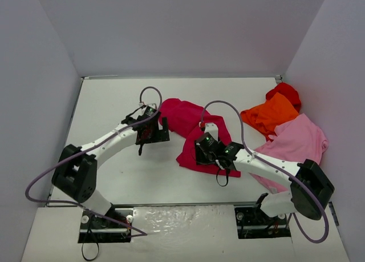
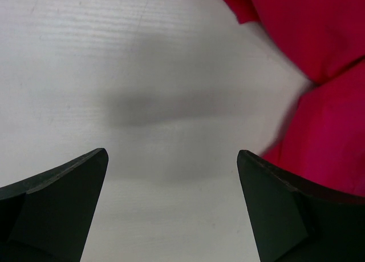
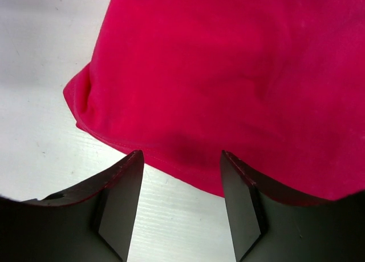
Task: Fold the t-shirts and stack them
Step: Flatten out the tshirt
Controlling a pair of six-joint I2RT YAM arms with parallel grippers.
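The crimson t-shirt (image 1: 188, 128) lies crumpled in the middle of the table. My left gripper (image 1: 153, 134) is open and empty, just left of the shirt; in the left wrist view the crimson cloth (image 2: 319, 73) fills the upper right, beyond the gripper (image 2: 172, 159). My right gripper (image 1: 206, 150) is open over the shirt's near hem; in the right wrist view the cloth (image 3: 228, 73) lies just ahead of the gripper (image 3: 181, 159). The orange t-shirt (image 1: 268, 113), the bright red t-shirt (image 1: 285, 92) and the light pink t-shirt (image 1: 299, 142) lie bunched at the right.
The white table (image 1: 114, 102) is walled by grey panels on the left, back and right. Purple cables loop over both arms. The arm bases stand at the near edge.
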